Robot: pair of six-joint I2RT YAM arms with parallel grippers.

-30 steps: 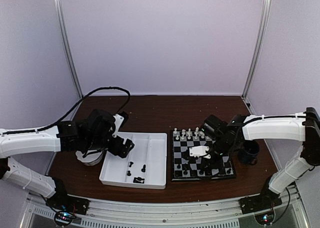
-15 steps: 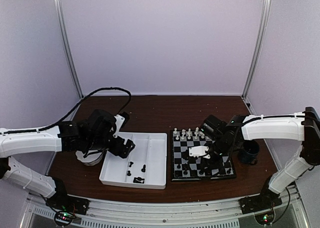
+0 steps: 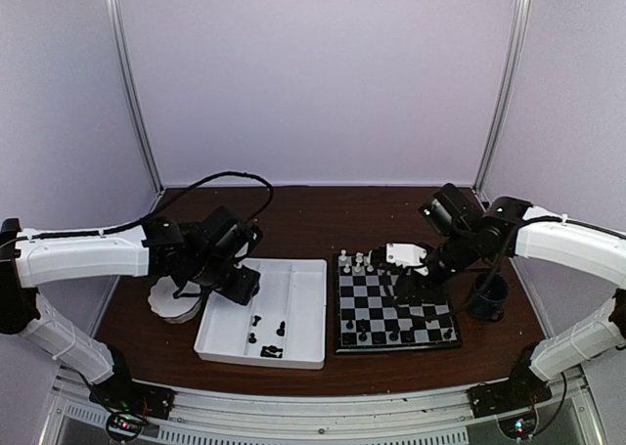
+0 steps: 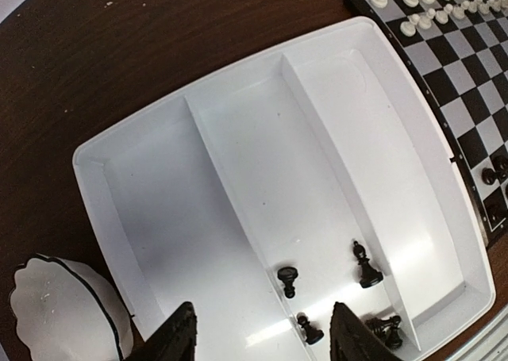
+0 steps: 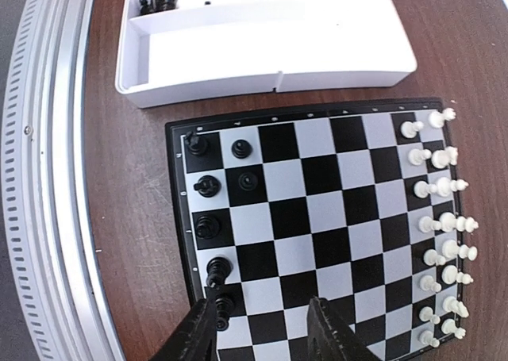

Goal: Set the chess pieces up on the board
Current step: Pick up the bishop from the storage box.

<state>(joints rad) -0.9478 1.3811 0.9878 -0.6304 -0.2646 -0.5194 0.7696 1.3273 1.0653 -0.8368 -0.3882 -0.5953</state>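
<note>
The board (image 3: 372, 303) lies right of centre. White chess pieces (image 5: 441, 218) fill its two far rows, and several black ones (image 5: 206, 227) stand along its near edge. More black pieces (image 4: 365, 266) lie in the middle compartment of the white tray (image 4: 151, 186), some tipped over. My left gripper (image 4: 263, 341) hovers open above that tray with nothing between its fingers (image 4: 179, 339). High over the board's near right squares, my right gripper (image 5: 262, 333) is open and empty. A black piece (image 5: 225, 305) stands just beside its left fingertip.
A white scalloped bowl (image 3: 174, 303) sits left of the tray (image 3: 308, 313), under the left arm. A dark cup (image 3: 486, 296) stands right of the board. The table's metal front rail (image 5: 48, 178) runs close to the board's near edge.
My right gripper has opened and lifted away from the board's near rows toward the far side. The left arm has swung forward over the tray, its jaws somewhat narrower.
</note>
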